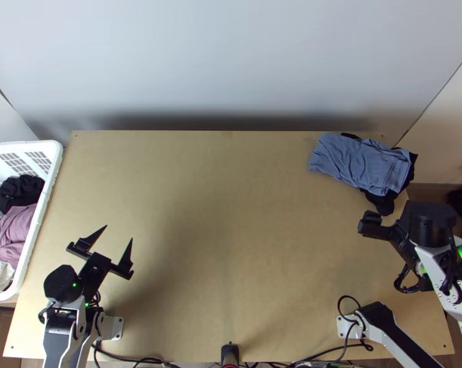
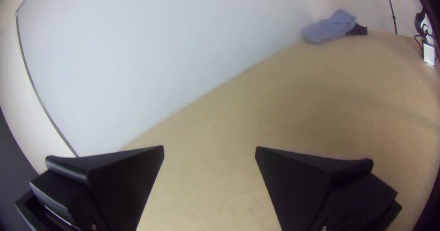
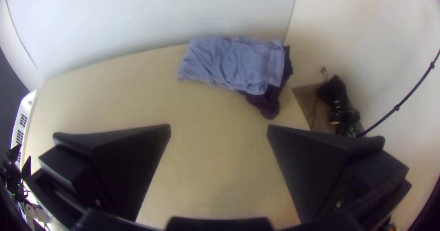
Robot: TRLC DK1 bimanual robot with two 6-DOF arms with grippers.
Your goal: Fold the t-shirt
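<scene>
The grey-blue garment [image 1: 359, 162], most likely the t-shirt, lies at the far right corner of the table [image 1: 231, 214], folded into a compact oblong, its surface a little wrinkled. It rests on a black cloth [image 1: 383, 202] that sticks out beyond its right end and near side, so this corner probably serves as a stacking place, chosen to keep finished pieces out of the middle where folding is done. How many layers the fold has cannot be told. The right gripper [image 3: 219, 126] stands on the near side of the pile, apart from it, with its fingers wide apart and no cloth between them. The left gripper [image 1: 119, 233] is above the table's near left part, fingers also spread and holding nothing, close to the white basket [image 1: 42, 214]. That basket holds a dark cloth [image 1: 19, 193] and a mauve cloth [image 1: 13, 230], both bunched, perhaps placed there within easy reach of the left arm. The fold seems finished or nearly so; if the garment needs straightening, a light pinch at its edge would suit, since a deeper grip could drag the black cloth along.
</scene>
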